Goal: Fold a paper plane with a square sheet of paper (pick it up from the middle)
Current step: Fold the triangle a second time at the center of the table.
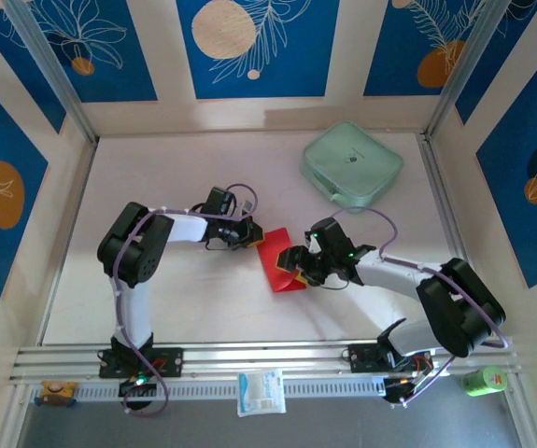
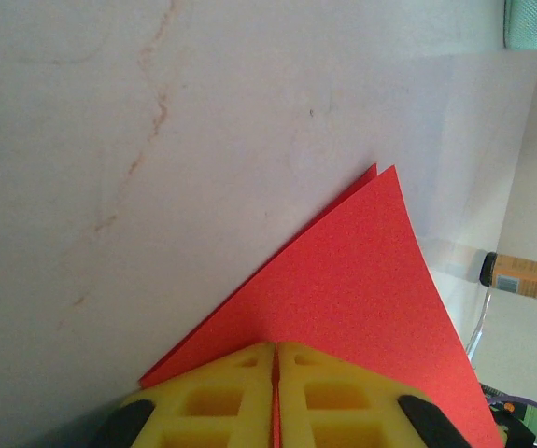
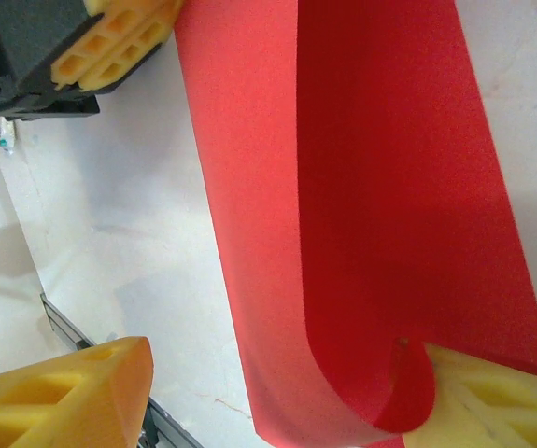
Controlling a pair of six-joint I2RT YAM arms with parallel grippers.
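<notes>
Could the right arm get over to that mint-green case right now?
Probably yes: the mint-green case lies just beyond the right gripper with bare table between, and its jaws are open, only touching the red paper.

One red sheet of paper [image 1: 274, 261] was counted, with one mint-green case [image 1: 352, 165], one white packet [image 1: 261, 390] and one small green container [image 1: 483, 380]; the left gripper [image 1: 251, 236] and the right gripper [image 1: 293, 266] were tallied as two
</notes>
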